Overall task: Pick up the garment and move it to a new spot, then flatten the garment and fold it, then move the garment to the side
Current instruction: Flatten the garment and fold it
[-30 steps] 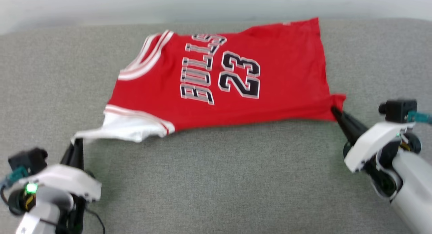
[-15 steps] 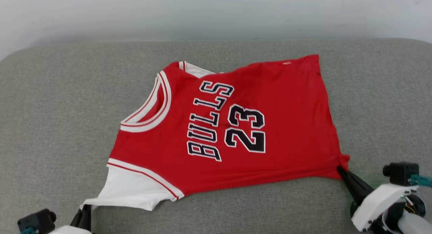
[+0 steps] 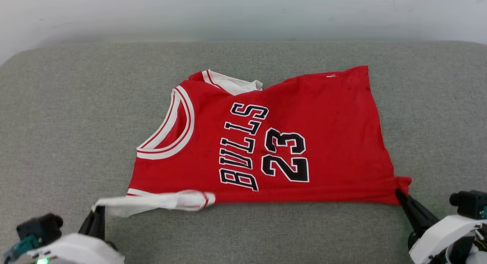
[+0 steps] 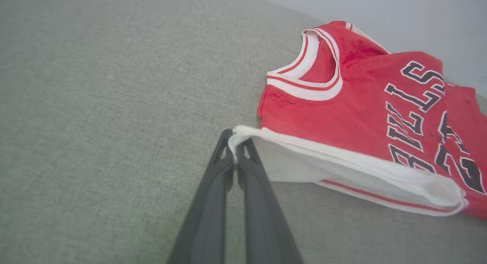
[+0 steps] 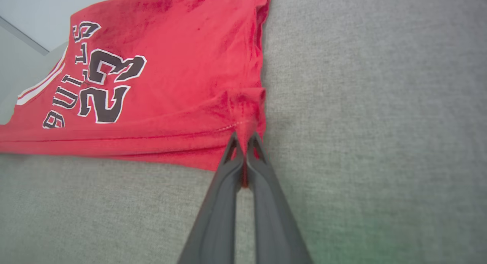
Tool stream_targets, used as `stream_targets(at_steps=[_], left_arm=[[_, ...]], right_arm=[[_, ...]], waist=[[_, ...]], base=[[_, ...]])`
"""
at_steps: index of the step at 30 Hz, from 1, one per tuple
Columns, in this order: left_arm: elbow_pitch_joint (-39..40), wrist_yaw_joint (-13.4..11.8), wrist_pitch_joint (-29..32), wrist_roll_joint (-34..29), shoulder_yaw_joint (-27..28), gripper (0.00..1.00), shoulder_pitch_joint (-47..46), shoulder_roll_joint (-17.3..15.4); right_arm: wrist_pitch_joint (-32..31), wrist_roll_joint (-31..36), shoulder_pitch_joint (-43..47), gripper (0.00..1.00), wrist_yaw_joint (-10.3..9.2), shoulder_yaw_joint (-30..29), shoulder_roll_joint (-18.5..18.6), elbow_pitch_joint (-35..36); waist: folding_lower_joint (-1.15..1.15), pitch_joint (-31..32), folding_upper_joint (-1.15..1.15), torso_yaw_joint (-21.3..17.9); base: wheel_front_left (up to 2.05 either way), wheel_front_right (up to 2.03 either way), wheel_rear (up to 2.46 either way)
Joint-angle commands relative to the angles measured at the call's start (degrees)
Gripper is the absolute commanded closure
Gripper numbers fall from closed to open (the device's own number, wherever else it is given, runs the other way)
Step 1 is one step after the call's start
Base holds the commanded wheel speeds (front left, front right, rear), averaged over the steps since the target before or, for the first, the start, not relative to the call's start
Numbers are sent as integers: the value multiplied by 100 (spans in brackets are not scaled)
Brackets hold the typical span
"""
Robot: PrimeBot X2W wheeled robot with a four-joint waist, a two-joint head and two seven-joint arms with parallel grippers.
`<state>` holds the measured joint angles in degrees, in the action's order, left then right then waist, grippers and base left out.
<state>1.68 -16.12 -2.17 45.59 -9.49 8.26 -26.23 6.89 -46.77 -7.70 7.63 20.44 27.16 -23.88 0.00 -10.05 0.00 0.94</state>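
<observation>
The red garment with black "BULLS 23" lettering lies front up on the grey cushion, collar to the left, hem to the right. My left gripper at the lower left is shut on the tip of the white near sleeve, which is stretched into a narrow band. In the left wrist view the left gripper pinches that sleeve's corner. My right gripper at the lower right is shut on the garment's near hem corner. The right wrist view shows the right gripper clamped on bunched red cloth.
The grey fabric cushion spreads wide on all sides of the garment, with a rounded far-left corner. A pale wall runs behind its far edge. The far white sleeve is crumpled under the shoulder.
The camera tilted, so the whole scene sits lower in the picture. Both grippers keep their grips. The near edge is drawn straighter and the white sleeve has been pulled from a broad flap into a thin strip.
</observation>
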Motion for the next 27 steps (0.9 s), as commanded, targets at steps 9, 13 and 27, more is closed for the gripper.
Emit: stream_targets(at_steps=[9,13,27], left_arm=[[-601,404,55,-273,-391,100,-1560,35],[-1051,603,-11,-307,-476,100,-2138,109],[-3022,1367,115,-110,-842,100,-3426,534]], right_arm=[[-710,951,-432,100,-19,-810,-434,371],[-944,1162,-700,100,-19,-951,-610,424],[-1157,1389,-1263,100,-18,-717,-856,-170]], waist=[[0,-169,0,-13],[0,-275,0,-45],[0,-638,0,-124]], base=[[0,0,0],[0,0,0],[0,0,0]])
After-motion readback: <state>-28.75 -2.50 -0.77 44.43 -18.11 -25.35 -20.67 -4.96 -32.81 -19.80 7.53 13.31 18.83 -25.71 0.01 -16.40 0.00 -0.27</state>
